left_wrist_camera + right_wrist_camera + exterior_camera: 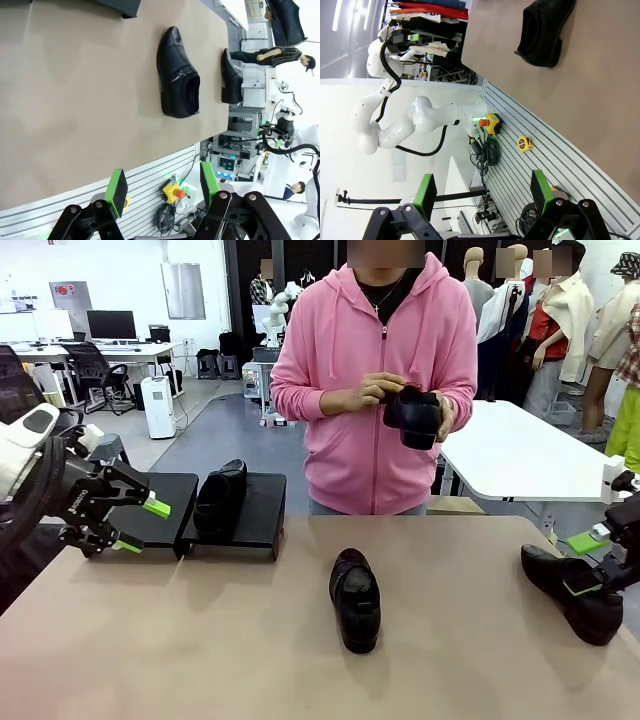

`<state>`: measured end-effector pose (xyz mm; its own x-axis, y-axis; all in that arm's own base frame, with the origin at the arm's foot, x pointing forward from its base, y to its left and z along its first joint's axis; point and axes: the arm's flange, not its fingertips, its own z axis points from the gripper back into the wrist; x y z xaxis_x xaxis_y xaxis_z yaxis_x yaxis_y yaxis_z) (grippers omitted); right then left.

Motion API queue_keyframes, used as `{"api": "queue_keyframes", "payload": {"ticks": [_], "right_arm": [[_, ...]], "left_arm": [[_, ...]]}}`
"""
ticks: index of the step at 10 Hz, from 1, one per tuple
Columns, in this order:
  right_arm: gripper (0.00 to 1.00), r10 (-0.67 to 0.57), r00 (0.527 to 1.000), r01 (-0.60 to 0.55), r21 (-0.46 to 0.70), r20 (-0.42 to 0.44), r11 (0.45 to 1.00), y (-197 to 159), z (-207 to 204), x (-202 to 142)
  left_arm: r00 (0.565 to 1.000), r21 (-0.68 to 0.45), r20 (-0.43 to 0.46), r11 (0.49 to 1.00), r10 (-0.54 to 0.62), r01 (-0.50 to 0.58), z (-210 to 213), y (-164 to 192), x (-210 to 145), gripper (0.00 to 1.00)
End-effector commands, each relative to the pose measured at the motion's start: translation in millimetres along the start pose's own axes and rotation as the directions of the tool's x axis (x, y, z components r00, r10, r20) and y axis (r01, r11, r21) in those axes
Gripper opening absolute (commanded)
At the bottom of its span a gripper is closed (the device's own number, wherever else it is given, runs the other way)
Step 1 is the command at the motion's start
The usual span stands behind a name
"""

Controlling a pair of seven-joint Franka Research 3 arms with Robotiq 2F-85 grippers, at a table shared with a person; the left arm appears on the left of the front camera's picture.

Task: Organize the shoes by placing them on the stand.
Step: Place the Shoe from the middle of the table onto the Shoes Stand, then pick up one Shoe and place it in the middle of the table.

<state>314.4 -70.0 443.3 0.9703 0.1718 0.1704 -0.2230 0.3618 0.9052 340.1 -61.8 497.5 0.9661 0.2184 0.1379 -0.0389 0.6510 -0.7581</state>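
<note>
- Shoes: first shoe [220, 498] lies on the stand [258, 512], right section; second shoe [355, 602] mid-bench [180, 650]; third shoe [560, 575] near the right edge; fourth shoe [415, 416] in the person's hands [375, 392].
- Left gripper [141, 526] hovers beside the stand, jaws wide, empty; right gripper [582, 562] high above the table, jaws wide, empty.
- Step judged: picking the next shoe; next move calls for jaws straddling its sides, then a lift.

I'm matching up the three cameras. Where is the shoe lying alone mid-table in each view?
Front view: middle shoe, table centre, in front of the person.
Left wrist view: upper middle, left of another shoe.
Right wrist view: top right, toe cut off.
Shared landmark: yellow emergency-stop button on the rail, both wrist views.
</note>
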Motion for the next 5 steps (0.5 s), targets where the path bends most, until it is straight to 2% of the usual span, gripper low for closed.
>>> {"api": "queue_keyframes", "payload": {"ticks": [1,5], "right_arm": [[1.0,0.029,0.999,-0.029,0.02,0.014,0.999,2.2,1.2,2.9],[1.0,0.029,0.999,-0.029,0.02,0.014,0.999,2.2,1.2,2.9]], "left_arm": [[1.0,-0.016,-0.001,1.0,0.011,-0.011,3.7,-2.0,-0.4,0.76],[1.0,-0.016,-0.001,1.0,0.011,-0.011,3.7,-2.0,-0.4,0.76]]}}
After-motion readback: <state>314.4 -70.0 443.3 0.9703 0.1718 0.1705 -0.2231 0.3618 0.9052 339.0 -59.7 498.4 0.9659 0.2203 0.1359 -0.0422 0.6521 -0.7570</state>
